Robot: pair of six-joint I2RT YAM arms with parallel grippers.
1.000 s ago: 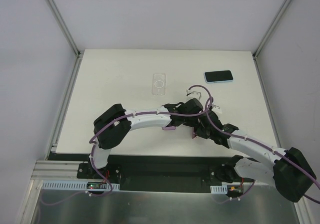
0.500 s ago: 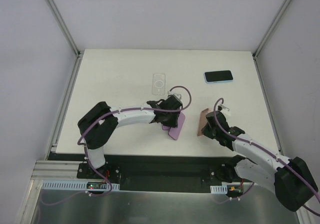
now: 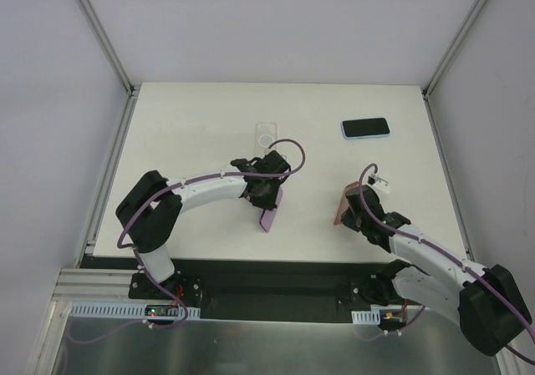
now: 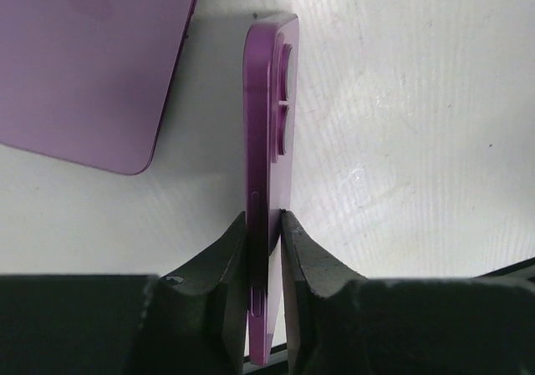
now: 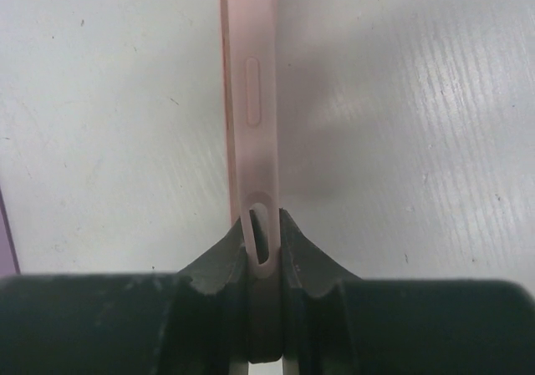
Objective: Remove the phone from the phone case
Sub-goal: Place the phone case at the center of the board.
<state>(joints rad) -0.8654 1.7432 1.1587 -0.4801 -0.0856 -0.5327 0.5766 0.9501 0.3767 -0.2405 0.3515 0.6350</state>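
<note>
Left gripper (image 4: 265, 220) clamped on purple phone (image 4: 267, 116), held edge-on, camera bump to the right in wrist view, over table (image 3: 184, 124) near centre. Right gripper (image 5: 261, 225) clamped on pink case (image 5: 251, 91), also edge-on, near right, well apart from phone. Purple slab (image 4: 84, 58) flat on table just left of phone; cannot tell what. Clear case (image 3: 266, 139) and dark phone (image 3: 365, 128) flat at far side.

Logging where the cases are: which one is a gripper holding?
The pink case, pinched edge-on in the right gripper. The clear case and the blue-edged black phone lie flat on the table, untouched.
</note>
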